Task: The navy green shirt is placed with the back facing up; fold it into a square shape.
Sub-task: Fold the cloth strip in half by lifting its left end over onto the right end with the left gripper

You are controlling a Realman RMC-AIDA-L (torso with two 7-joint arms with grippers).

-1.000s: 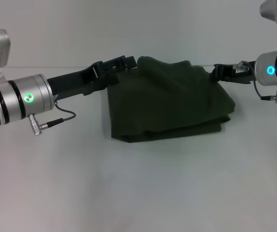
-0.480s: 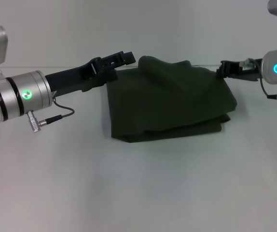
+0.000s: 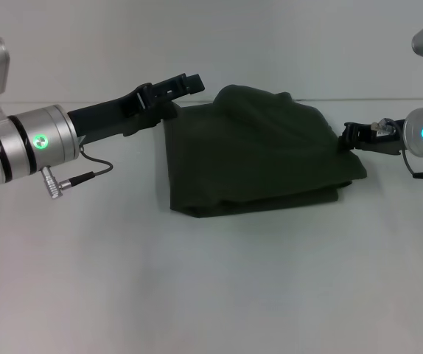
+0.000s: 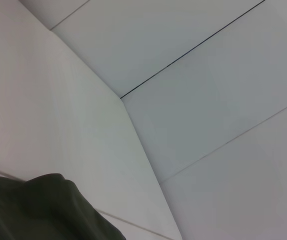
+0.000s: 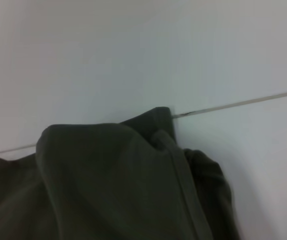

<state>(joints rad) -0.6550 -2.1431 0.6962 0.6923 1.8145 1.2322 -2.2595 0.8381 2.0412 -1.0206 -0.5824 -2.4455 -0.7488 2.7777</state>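
Left end effector (image 3: pixel 186 81) hovers off the shirt's (image 3: pixel 259 158) far-left corner, right end effector (image 3: pixel 351 137) at its right edge; grips unreadable. Shirt lies folded mid-tabletop (image 3: pixel 211 287); you should flatten the bunched far edge.

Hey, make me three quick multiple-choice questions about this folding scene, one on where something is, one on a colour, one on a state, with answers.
1. Where is the left gripper?
A. above the shirt's far left corner
B. at its near edge
C. out of view

2. What colour is the navy green shirt?
A. white
B. dark olive green
C. red

3. How does the shirt lie?
A. spread flat, sleeves out
B. hanging in the air
C. folded into a compact block on the table

Answers: A, its fingers hang there; B, the cloth is dark olive; C, layered edges show.
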